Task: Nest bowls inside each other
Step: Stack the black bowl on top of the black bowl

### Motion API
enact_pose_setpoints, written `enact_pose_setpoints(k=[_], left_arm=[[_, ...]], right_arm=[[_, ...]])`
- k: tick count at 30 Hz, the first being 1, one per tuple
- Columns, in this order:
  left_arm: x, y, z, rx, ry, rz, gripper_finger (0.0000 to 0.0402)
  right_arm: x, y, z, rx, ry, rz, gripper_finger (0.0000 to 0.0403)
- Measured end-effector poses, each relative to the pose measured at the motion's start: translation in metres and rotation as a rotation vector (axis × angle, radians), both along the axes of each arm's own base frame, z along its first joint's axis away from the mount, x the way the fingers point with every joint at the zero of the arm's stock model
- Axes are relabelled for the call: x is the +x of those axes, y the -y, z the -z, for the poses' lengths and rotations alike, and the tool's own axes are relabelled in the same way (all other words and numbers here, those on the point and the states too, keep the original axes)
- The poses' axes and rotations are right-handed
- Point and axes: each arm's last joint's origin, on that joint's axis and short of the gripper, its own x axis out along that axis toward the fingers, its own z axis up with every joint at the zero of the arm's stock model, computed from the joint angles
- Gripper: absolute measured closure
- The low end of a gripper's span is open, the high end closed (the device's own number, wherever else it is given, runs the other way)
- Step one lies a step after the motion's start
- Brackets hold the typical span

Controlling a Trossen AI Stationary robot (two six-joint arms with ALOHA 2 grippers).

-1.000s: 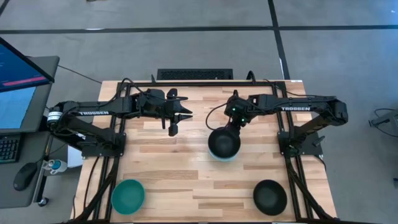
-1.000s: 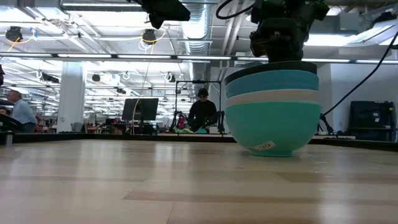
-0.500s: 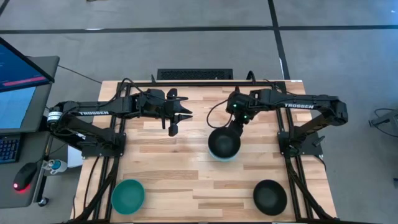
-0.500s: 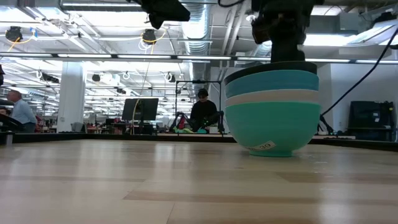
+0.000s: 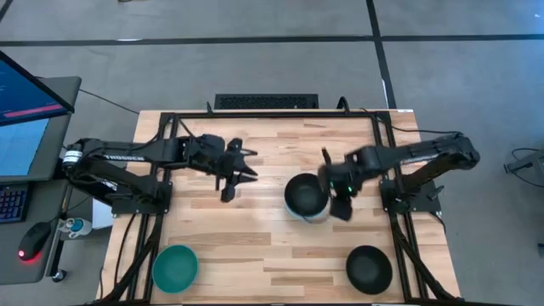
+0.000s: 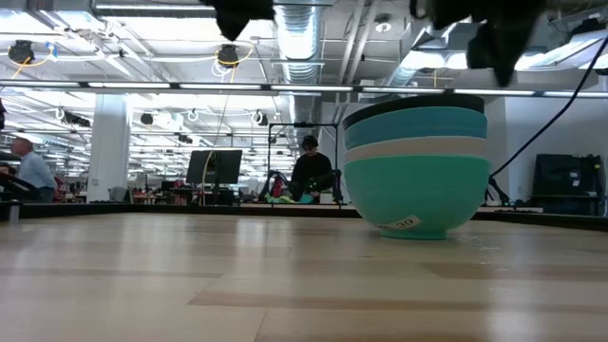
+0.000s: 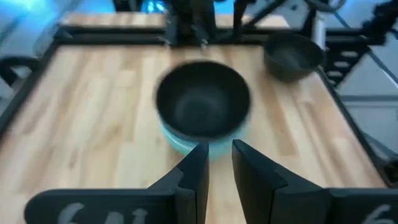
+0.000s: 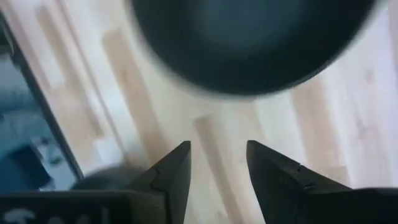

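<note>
Near the middle of the wooden table (image 5: 246,246), a stack of nested bowls (image 5: 305,196) is seen, a black bowl uppermost; from the low view its layers are read as black, cyan-blue, white and cyan-blue at the base (image 6: 415,195); the right gripper (image 5: 340,206) is held just beside the stack on its right, clear of the rim, its fingers (image 8: 175,169) partly open with nothing between them; the left gripper (image 5: 231,182) is poised well apart to the stack's left, its fingers (image 7: 198,174) set a narrow gap apart and empty, with the stack lying ahead of them; a teal-green bowl (image 5: 175,266) is left alone at the table's front left corner; a second black bowl (image 5: 369,269) is left at the front right, near the right arm's base; people at desks (image 6: 309,171) are visible in the room beyond the table.
</note>
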Motion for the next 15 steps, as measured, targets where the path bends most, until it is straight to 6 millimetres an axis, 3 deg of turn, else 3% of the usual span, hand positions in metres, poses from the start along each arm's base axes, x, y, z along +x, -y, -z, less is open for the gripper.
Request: enact_pose_setpoints(k=[8,15], left_arm=[[-0.009,0.036,-0.008,-0.06,0.027,0.097,0.0341],[-0.007,0.068,-0.015,-0.056,0.134,0.178,0.0341]], right_arm=[[-0.023,-0.07,0.0,-0.078,0.044,-0.259,0.0247],[-0.041,-0.1,0.0,-0.197,0.095,-0.199,0.0273]])
